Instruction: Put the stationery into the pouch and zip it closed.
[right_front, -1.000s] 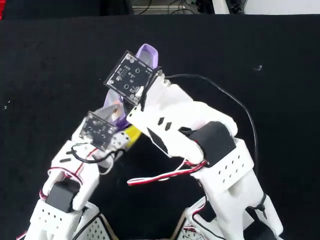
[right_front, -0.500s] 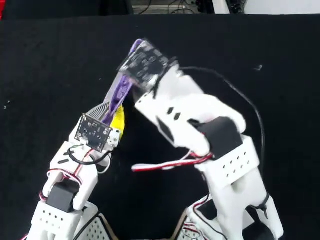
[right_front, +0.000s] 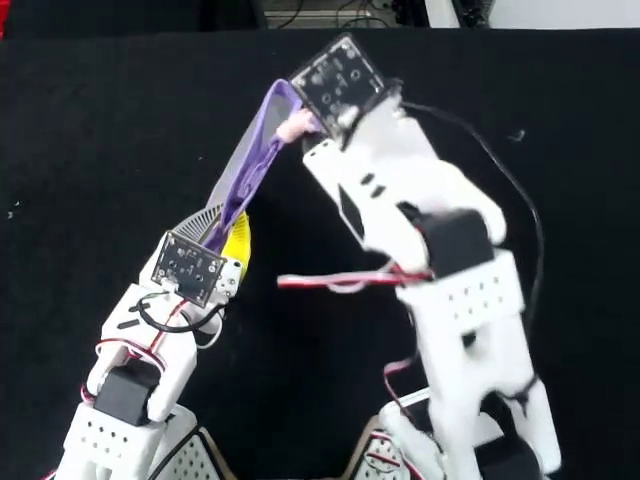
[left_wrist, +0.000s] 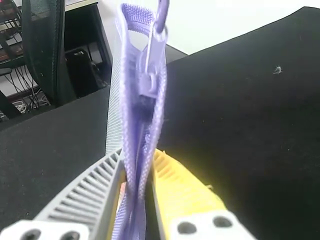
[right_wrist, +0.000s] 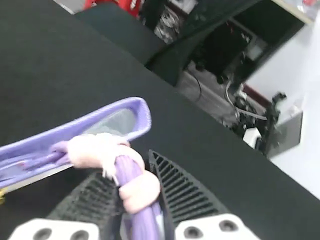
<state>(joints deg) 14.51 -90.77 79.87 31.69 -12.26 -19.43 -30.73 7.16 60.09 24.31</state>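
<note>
A purple zip pouch (right_front: 250, 170) hangs stretched between both arms above the black table (right_front: 540, 130). My left gripper (right_front: 228, 238) is shut on its near end; in the left wrist view the pouch edge (left_wrist: 135, 150) runs between the grey and yellow fingers (left_wrist: 175, 195), and the zip slider (left_wrist: 148, 85) sits far up the zip. My right gripper (right_front: 303, 128) is at the pouch's far end, shut on the purple zip pull (right_wrist: 131, 172) with its pink bead (right_wrist: 140, 192). The far corner of the pouch (right_wrist: 115, 117) lies just beyond the right gripper (right_wrist: 135, 200). The pouch's inside is hidden.
The right arm's white body (right_front: 440, 260) reaches across the middle of the table, with red and white wires (right_front: 330, 282) hanging from it. A chair and cables (right_wrist: 225, 55) stand beyond the table's far edge.
My right gripper has travelled toward the far side with the zip pull. The pouch has been drawn out long and taut. The left arm has hardly shifted.
</note>
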